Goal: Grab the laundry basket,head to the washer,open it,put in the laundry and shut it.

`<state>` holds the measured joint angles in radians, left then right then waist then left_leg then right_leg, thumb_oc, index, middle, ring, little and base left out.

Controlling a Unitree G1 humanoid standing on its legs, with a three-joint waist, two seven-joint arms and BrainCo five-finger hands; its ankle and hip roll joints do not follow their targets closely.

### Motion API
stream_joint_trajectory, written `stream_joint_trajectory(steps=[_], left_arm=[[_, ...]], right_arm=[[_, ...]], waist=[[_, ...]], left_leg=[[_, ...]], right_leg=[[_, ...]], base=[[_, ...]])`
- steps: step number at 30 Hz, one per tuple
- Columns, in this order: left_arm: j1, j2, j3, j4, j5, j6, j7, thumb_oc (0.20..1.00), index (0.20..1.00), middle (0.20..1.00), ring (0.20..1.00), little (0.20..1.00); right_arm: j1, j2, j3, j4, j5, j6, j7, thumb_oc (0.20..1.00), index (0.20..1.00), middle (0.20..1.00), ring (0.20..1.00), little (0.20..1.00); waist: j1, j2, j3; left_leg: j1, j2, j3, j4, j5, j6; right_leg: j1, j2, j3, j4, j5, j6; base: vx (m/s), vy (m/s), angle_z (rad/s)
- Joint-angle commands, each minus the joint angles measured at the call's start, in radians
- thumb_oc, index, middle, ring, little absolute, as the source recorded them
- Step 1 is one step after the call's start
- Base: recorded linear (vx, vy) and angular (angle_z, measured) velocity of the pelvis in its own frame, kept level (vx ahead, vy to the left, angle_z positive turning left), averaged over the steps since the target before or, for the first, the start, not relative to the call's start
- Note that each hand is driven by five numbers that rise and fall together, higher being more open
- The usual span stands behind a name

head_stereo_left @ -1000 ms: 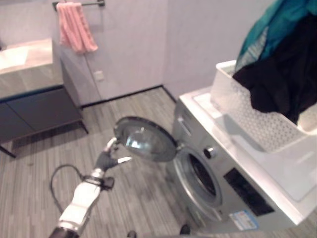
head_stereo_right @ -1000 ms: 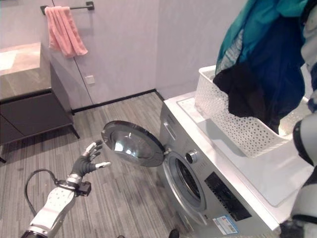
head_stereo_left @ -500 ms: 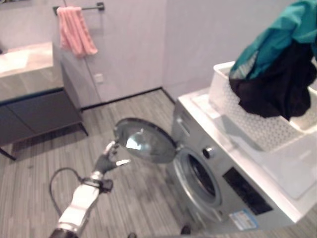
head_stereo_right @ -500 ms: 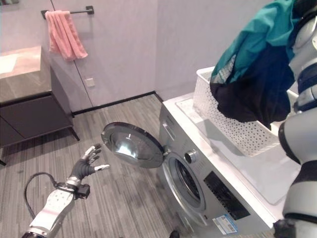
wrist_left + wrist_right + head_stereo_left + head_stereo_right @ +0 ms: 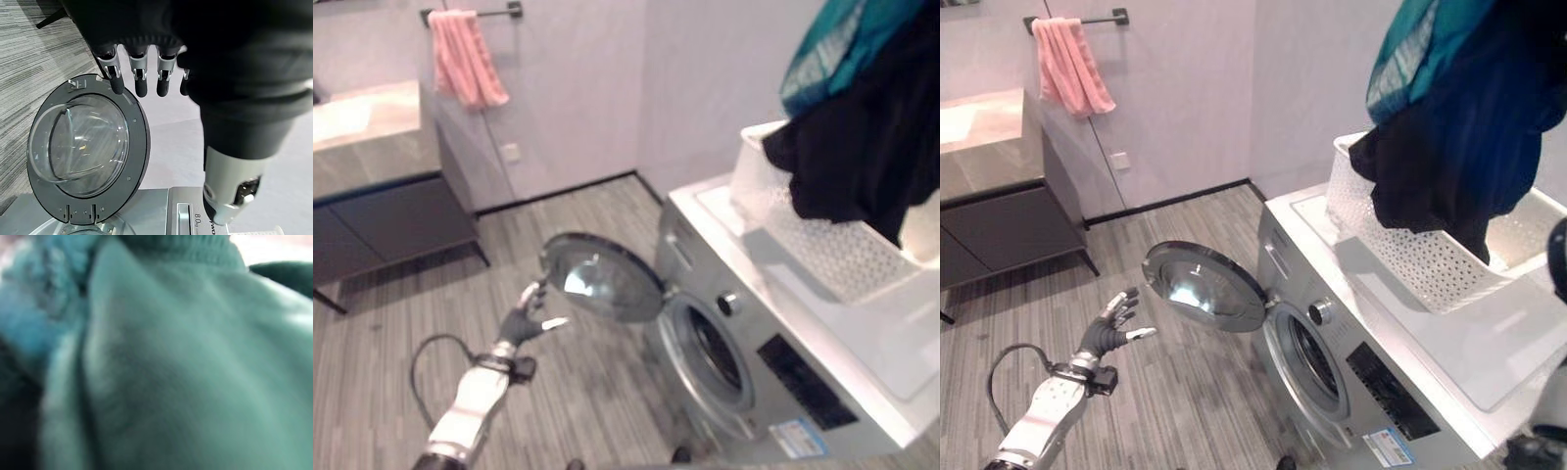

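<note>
Your laundry (image 5: 1459, 127) hangs lifted above the basket (image 5: 1430, 255) on top of the washer (image 5: 1351, 362). The drum opening (image 5: 1312, 367) lies at about 7 o'clock from it, far below. The right hand grips the laundry. The left hand (image 5: 1108, 328) is spread and empty beside the open door (image 5: 1203, 286).

Teal+black laundry (image 5: 1459, 127), white perforated basket (image 5: 1410, 245), pink towel (image 5: 1072, 64).

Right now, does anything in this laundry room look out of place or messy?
Nothing is spilled or broken. The washer door stands wide open, and a bundle of teal and dark clothes hangs in the air above the white basket on top of the washer. The left hand hovers open near the door.
</note>
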<state>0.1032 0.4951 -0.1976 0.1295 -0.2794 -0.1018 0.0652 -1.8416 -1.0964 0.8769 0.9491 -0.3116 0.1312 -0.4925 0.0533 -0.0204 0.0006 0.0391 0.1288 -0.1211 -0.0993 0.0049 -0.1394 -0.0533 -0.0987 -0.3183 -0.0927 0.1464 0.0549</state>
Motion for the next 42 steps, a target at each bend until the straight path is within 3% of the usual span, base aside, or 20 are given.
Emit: stream_joint_trajectory(steps=[1, 9, 19, 23, 27, 31, 35, 38, 42], left_arm=[[-0.096, 0.064, -0.038, -0.027, -0.009, -0.054, 0.02, 1.0, 1.0, 1.0, 1.0, 1.0], [-0.1, 0.075, -0.074, -0.016, -0.006, -0.055, -0.004, 1.0, 1.0, 1.0, 1.0, 1.0], [-0.104, 0.092, -0.081, -0.016, 0.006, -0.05, -0.015, 1.0, 1.0, 1.0, 1.0, 1.0], [-0.103, 0.098, -0.089, -0.024, -0.001, -0.053, -0.024, 1.0, 1.0, 1.0, 1.0, 1.0], [-0.124, 0.133, -0.107, -0.08, 0.019, -0.069, -0.039, 1.0, 1.0, 1.0, 1.0, 1.0], [-0.229, 0.202, -0.121, -0.267, 0.073, -0.123, -0.031, 1.0, 1.0, 1.0, 1.0, 1.0], [-0.47, 0.212, -0.145, -0.359, 0.193, -0.179, 0.098, 1.0, 1.0, 1.0, 1.0, 1.0], [-0.73, 0.131, -0.241, -0.326, 0.251, -0.189, 0.193, 1.0, 1.0, 1.0, 1.0, 1.0], [-0.928, 0.013, -0.344, -0.183, 0.267, -0.16, 0.243, 1.0, 1.0, 1.0, 1.0, 1.0]], right_arm=[[-0.198, -0.093, 0.077, -0.029, -0.013, 0.0, -0.094, 0.2, 0.2, 0.2, 0.2, 0.2], [-0.236, -0.121, 0.066, -0.065, 0.006, -0.004, -0.136, 0.2, 0.2, 0.2, 0.2, 0.2], [-0.289, -0.133, 0.113, -0.036, 0.042, -0.009, -0.128, 0.2, 0.2, 0.2, 0.2, 0.2], [-0.293, -0.113, 0.123, -0.023, 0.043, -0.011, -0.119, 0.2, 0.2, 0.2, 0.2, 0.2], [-0.294, -0.08, 0.126, -0.005, 0.039, -0.017, -0.109, 0.2, 0.2, 0.2, 0.2, 0.2], [-0.286, -0.043, 0.134, 0.023, 0.031, -0.026, -0.109, 0.2, 0.2, 0.2, 0.2, 0.2], [-0.251, 0.022, 0.099, 0.025, 0.032, -0.031, -0.119, 0.2, 0.2, 0.2, 0.2, 0.2], [-0.231, 0.116, 0.061, 0.033, 0.049, -0.035, -0.132, 0.2, 0.2, 0.2, 0.2, 0.2], [-0.212, 0.188, 0.04, 0.039, 0.055, -0.03, -0.142, 0.2, 0.2, 0.2, 0.2, 0.2]], waist=[[0.017, -0.082, -0.022], [0.008, -0.091, -0.03], [-0.004, -0.107, -0.034], [-0.008, -0.106, -0.022], [-0.005, -0.094, -0.009], [-0.002, -0.078, 0.002], [-0.003, -0.084, -0.006], [-0.028, -0.081, -0.022], [-0.064, -0.069, -0.036]], left_leg=[[0.01, -0.032, 0.077, 0.016, -0.064, 0.066], [0.01, -0.094, 0.069, 0.014, -0.084, 0.103], [0.006, -0.147, 0.054, 0.012, -0.086, 0.128], [0.003, -0.156, 0.066, 0.012, -0.084, 0.133], [-0.005, -0.152, 0.098, 0.012, -0.083, 0.135], [-0.005, -0.14, 0.123, 0.012, -0.083, 0.13], [-0.013, -0.137, 0.166, 0.012, -0.074, 0.117], [-0.013, -0.117, 0.199, 0.012, -0.069, 0.106], [-0.016, -0.106, 0.206, 0.012, -0.064, 0.092]], right_leg=[[0.121, -0.089, 0.024, 0.067, -0.159, 0.117], [0.095, -0.154, 0.041, 0.087, -0.112, 0.153], [0.077, -0.209, 0.058, 0.108, -0.05, 0.172], [0.053, -0.219, 0.064, 0.116, -0.026, 0.178], [0.022, -0.216, 0.044, 0.15, -0.038, 0.174], [0.03, -0.199, 0.016, 0.199, -0.101, 0.163], [0.043, -0.204, -0.039, 0.187, -0.099, 0.167], [0.053, -0.191, -0.035, 0.14, -0.088, 0.168], [0.064, -0.176, -0.022, 0.101, -0.09, 0.162]], base=[[-0.03, 0.083, 0.01], [-0.04, 0.141, 0.0], [-0.03, 0.092, 0.03], [-0.05, 0.052, -0.04], [-0.07, 0.036, -0.19], [-0.04, 0.002, -0.22], [-0.03, -0.034, -0.09], [0.02, -0.088, -0.25], [0.03, -0.057, -0.23]])
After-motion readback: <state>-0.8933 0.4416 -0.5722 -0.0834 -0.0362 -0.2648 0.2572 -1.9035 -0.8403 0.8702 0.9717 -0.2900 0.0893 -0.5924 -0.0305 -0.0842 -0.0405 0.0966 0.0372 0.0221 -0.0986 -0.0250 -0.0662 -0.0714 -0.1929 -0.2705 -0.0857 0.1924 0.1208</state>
